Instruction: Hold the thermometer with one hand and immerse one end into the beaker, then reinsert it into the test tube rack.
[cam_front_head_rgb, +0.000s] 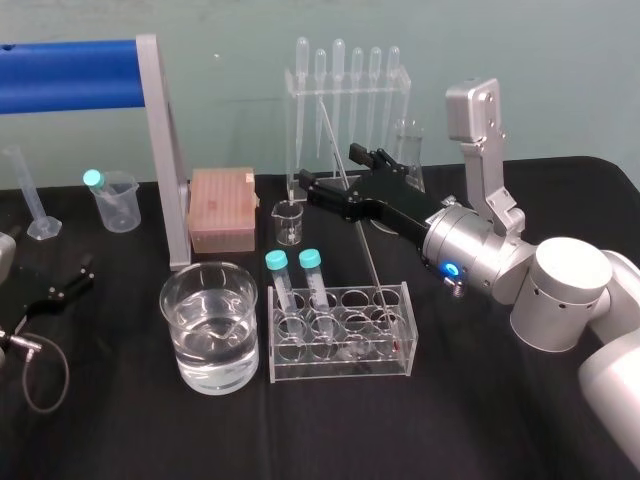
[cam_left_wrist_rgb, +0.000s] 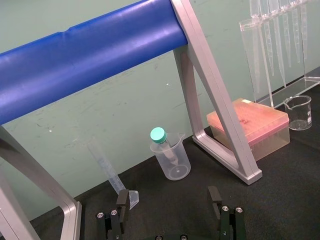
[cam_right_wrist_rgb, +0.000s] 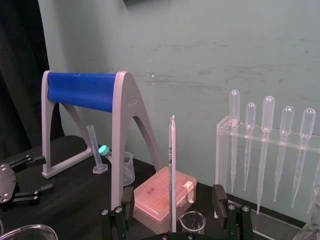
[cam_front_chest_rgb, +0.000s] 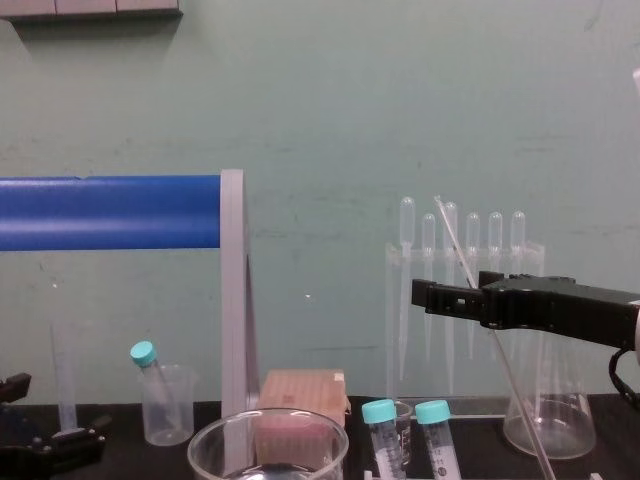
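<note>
Thermometer (cam_right_wrist_rgb: 171, 165) leans in the test tube rack (cam_front_head_rgb: 340, 372), between wide-spread fingers of the right claw (cam_right_wrist_rgb: 173, 196).

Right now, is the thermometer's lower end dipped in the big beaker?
No: the thermometer stands tilted in the test tube rack, beside the beaker, with the right end effector open around it.

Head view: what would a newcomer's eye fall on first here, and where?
Most striking is the right gripper, fingers open either side of the thermometer, which leans up out of the test tube rack at centre. Left of the rack stands the beaker, holding clear liquid, and a big blue roller spans the back left. The left gripper lies parked, open, at the left edge.
</note>
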